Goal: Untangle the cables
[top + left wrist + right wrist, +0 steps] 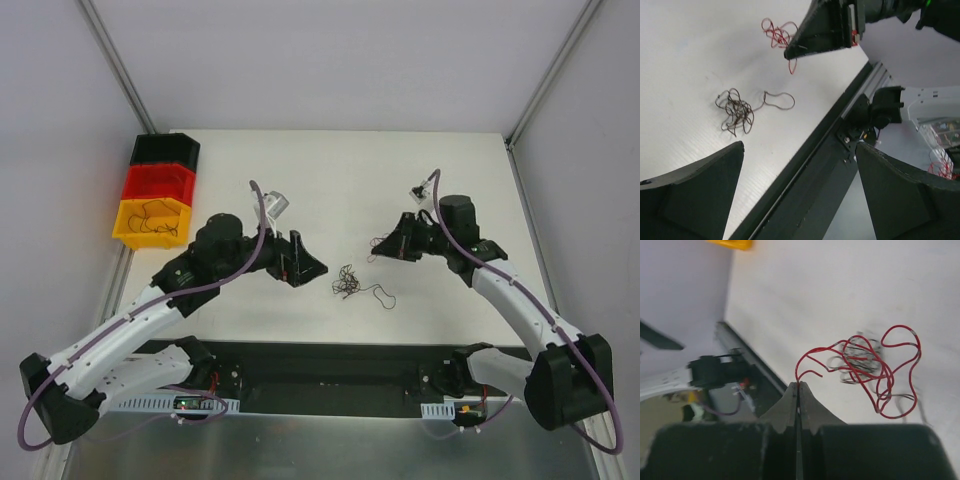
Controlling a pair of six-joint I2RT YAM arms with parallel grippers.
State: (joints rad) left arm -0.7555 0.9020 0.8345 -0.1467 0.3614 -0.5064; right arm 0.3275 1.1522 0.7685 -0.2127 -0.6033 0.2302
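A red cable (880, 375) hangs in loose loops well above the table, one end pinched between the tips of my right gripper (798, 385), which is shut on it. From above, this red cable (376, 243) shows at the right gripper (381, 250), right of centre. A brown cable tangle (347, 282) with a looped tail lies on the white table, apart from the red one. In the left wrist view the brown tangle (735, 110) lies ahead of my left gripper (800, 146), whose jaws stand wide open and empty. The left gripper (298, 263) hovers left of the tangle.
Stacked bins stand at the table's left edge: yellow (150, 222) holding thin wires, red (156, 184), black (166, 150). The table's dark front rail (805, 165) runs close below the left gripper. Frame posts rise at both back corners.
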